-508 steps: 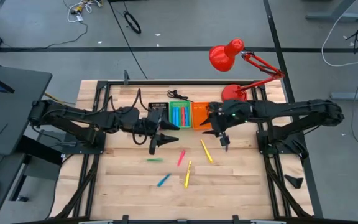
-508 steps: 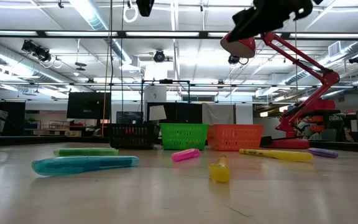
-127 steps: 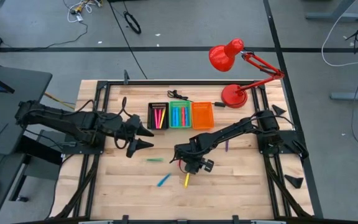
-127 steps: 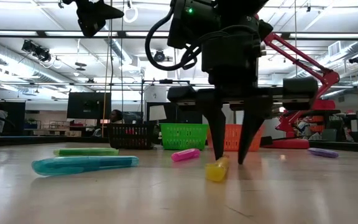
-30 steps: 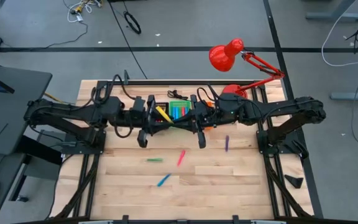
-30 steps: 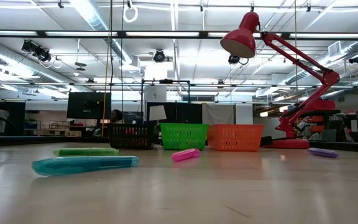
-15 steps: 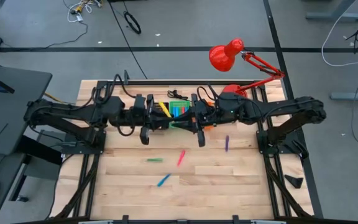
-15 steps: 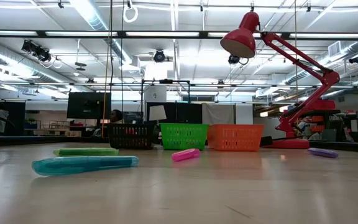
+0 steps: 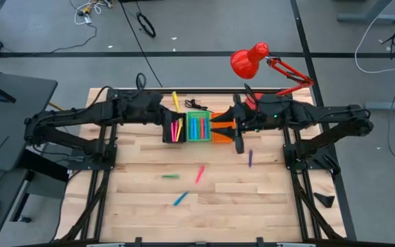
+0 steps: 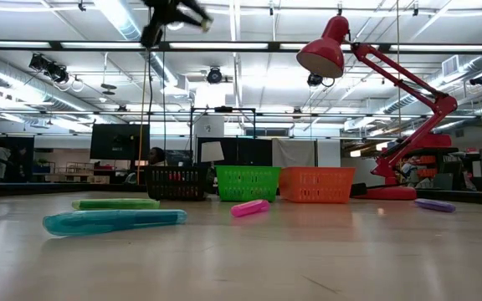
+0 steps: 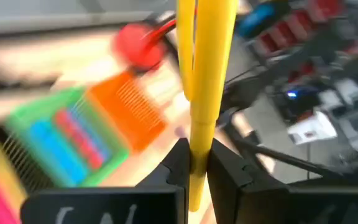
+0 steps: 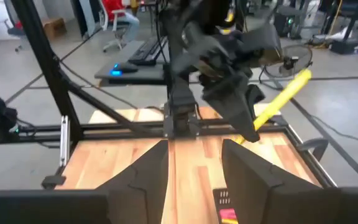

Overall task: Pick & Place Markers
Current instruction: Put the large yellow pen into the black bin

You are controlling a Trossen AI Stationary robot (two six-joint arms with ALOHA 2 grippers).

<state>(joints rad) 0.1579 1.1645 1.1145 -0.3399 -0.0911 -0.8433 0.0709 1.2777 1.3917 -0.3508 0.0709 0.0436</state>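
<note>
High view: left gripper (image 9: pixel 172 108) clamps a yellow marker (image 9: pixel 175 101) above the black bin (image 9: pixel 173 127). Right gripper (image 9: pixel 219 122), fingers parted and empty, hangs over the orange bin (image 9: pixel 223 132).

Pale wood-plank counter (image 9: pixel 252 199) — smooth, faintly shiny; bins (image 9: pixel 199 127) of ribbed plastic mesh; lamp (image 9: pixel 249 60) glossy red; yellow marker (image 11: pixel 205 74) smooth plastic.

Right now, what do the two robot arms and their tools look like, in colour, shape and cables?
Both arms are dark, nearly black, built of slim jointed segments, as the high view shows. Black cables loop along the left arm and right arm. The left tool has two black, wedge-shaped fingers. The right tool has two dark, curved, tapering fingers. No markings are readable.
</note>
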